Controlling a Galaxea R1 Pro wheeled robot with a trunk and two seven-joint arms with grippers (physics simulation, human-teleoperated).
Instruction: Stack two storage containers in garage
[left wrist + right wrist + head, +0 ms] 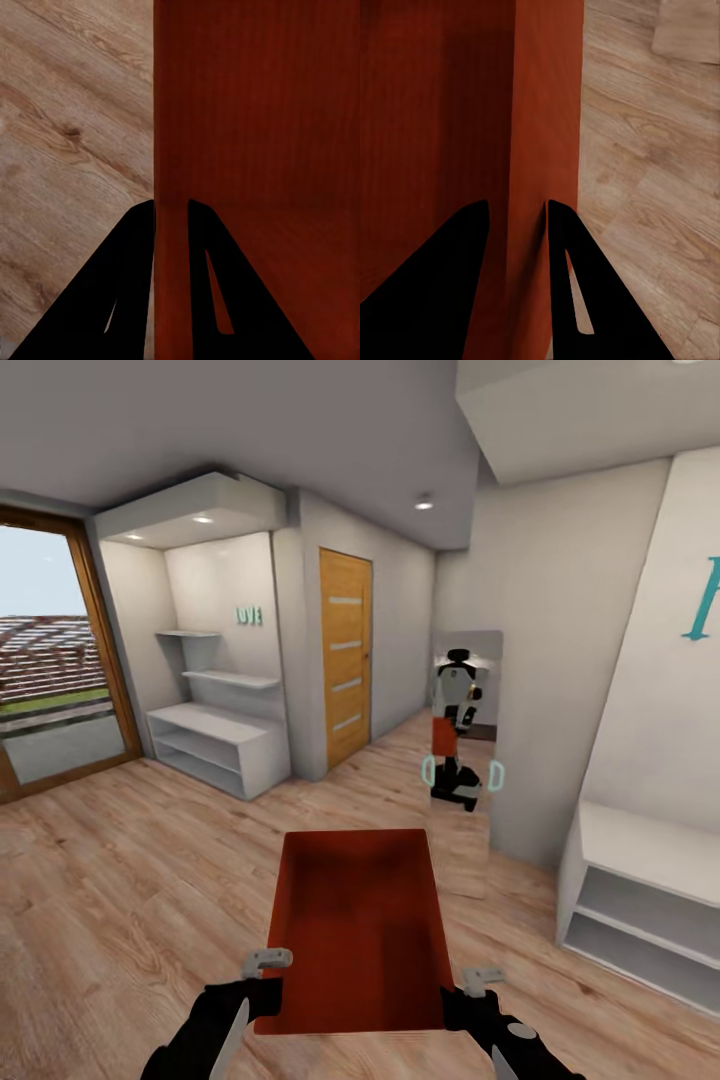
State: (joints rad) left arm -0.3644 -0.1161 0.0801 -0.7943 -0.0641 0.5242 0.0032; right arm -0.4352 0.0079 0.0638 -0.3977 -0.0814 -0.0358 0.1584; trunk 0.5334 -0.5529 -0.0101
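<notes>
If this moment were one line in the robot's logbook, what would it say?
carrying | rust-red open-top storage container | left claw shut on wall | right claw shut on opposite wall | over light wood plank floor

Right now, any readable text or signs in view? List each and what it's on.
"LOVE": small teal letters on the alcove's back wall above the white shelves; blurred, so a best guess.
Large teal letter on the white wall at right: cut off by the picture's edge, cannot be read.
No text on the storage container, which both grippers hold, or on the wooden door.
</notes>
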